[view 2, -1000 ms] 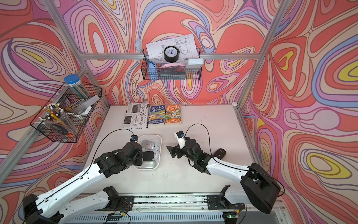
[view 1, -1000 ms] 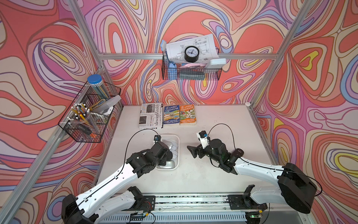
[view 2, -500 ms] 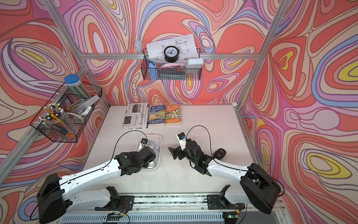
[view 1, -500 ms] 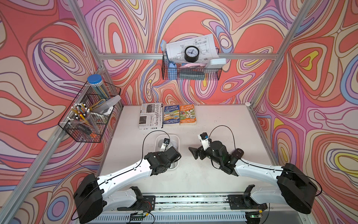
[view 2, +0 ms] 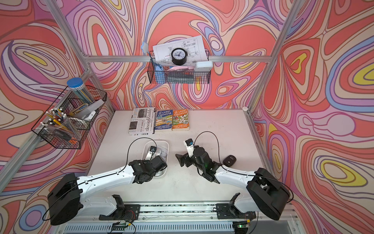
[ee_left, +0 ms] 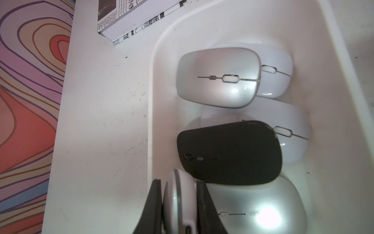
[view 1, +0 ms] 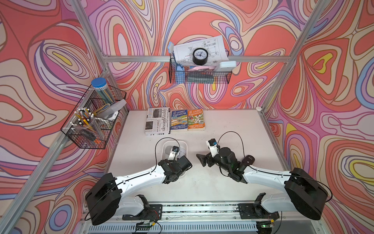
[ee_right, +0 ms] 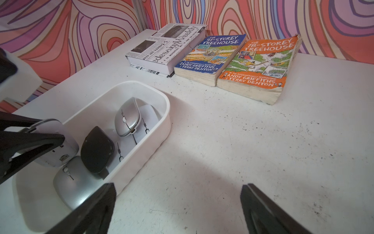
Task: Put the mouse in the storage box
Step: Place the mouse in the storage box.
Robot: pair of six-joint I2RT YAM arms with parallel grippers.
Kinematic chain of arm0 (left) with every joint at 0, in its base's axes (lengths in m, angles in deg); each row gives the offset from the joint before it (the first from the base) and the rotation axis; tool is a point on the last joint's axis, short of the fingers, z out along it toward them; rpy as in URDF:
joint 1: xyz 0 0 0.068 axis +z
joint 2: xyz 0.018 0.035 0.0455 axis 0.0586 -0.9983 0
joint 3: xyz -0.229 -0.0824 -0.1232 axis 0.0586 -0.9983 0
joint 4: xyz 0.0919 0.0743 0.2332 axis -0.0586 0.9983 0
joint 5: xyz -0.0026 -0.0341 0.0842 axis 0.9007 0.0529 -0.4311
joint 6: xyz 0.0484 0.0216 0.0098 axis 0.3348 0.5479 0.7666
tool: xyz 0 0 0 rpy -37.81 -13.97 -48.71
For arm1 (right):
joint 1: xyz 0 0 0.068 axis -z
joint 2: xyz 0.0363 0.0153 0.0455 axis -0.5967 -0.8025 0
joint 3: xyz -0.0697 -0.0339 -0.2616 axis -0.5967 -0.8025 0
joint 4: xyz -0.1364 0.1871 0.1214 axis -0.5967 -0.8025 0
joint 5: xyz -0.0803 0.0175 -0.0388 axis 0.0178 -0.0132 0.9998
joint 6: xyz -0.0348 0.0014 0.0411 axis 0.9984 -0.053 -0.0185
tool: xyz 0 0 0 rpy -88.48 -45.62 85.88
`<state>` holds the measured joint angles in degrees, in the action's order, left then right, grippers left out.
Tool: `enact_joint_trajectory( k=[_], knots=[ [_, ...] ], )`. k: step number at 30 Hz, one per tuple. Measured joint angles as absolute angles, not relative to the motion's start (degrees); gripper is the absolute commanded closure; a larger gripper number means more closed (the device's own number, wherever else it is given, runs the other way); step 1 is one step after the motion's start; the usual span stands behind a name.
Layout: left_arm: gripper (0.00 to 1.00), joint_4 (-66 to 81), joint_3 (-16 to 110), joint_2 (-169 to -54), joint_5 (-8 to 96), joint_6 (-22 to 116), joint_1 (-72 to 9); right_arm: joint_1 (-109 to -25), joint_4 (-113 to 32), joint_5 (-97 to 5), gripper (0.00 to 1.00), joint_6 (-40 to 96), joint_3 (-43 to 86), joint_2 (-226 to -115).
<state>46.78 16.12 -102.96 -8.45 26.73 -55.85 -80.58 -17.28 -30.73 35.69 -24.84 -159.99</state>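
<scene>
Fingers (ee_left: 152,204) of our left gripper (ee_left: 179,182) pinch one white mouse (ee_left: 180,202) on edge over the storage box (ee_left: 153,81), where we count five mice (ee_left: 218,77). Our right gripper (ee_right: 178,188) gapes empty. Only the top views show another black mouse (view 2: 229,160) on the table (view 2: 202,125).

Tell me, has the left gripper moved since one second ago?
Yes. The left gripper has moved mainly down, staying over the white shallow plastic storage box.
</scene>
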Motion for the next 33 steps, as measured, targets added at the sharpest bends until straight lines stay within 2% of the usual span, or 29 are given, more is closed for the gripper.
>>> enact_joint_trajectory(
  k=[33],
  knots=[
    [1.0,48.75,20.33,-113.87,-14.63,23.54,-59.0,-78.32,-18.13,-32.81,0.02,35.34,-23.72,-161.84]
  ],
)
